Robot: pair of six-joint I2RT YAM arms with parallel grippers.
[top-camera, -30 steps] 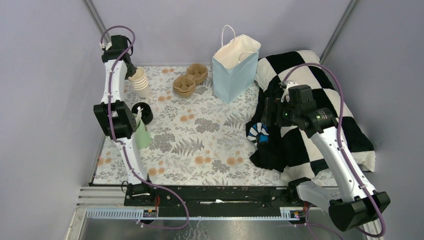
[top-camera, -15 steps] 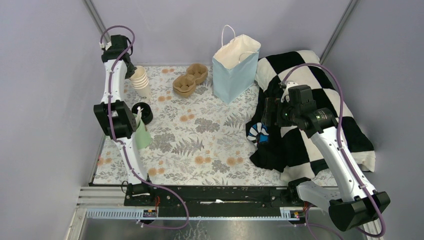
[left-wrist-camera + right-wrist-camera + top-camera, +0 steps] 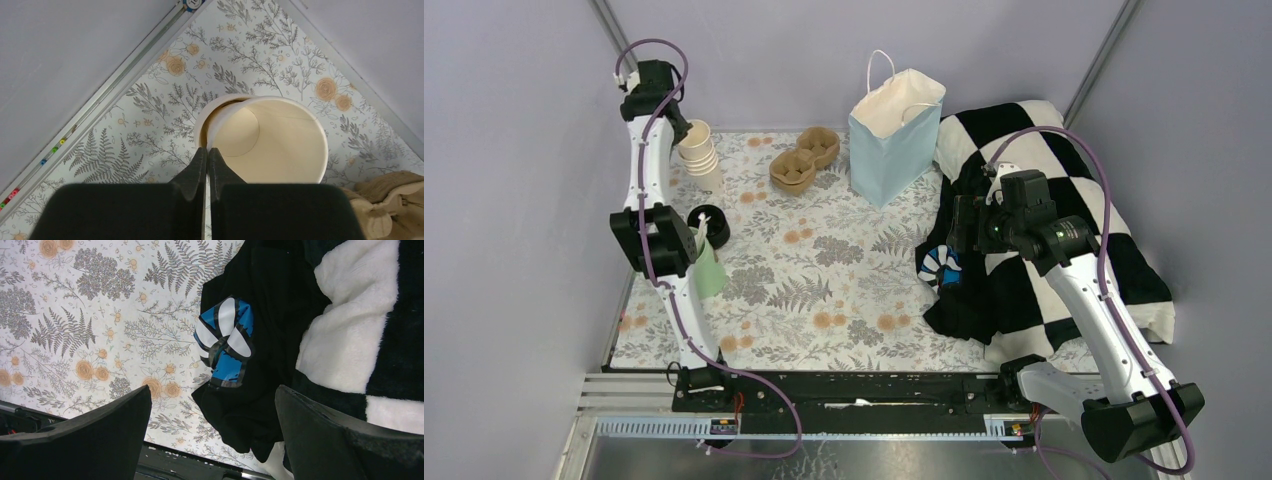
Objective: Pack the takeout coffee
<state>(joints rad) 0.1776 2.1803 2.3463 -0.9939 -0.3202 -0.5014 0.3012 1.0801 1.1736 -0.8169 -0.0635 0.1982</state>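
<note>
Partly hidden behind left arm from above: green cup. Cut off at lower right corner of left wrist view: brown cup carrier. Cut short by bottom edge of right wrist view: fingers of right gripper. Too small to name: blue-and-white thing.

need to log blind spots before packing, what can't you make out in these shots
- Blue bag: contents, top view; its own walls hide them.
- Mint-green cup: mostly behind the left arm, top view.
- Cup stack: lower cups, left wrist view; the top cup covers them.
- Black lid: whether a cup sits under it, top view; too small.
</note>
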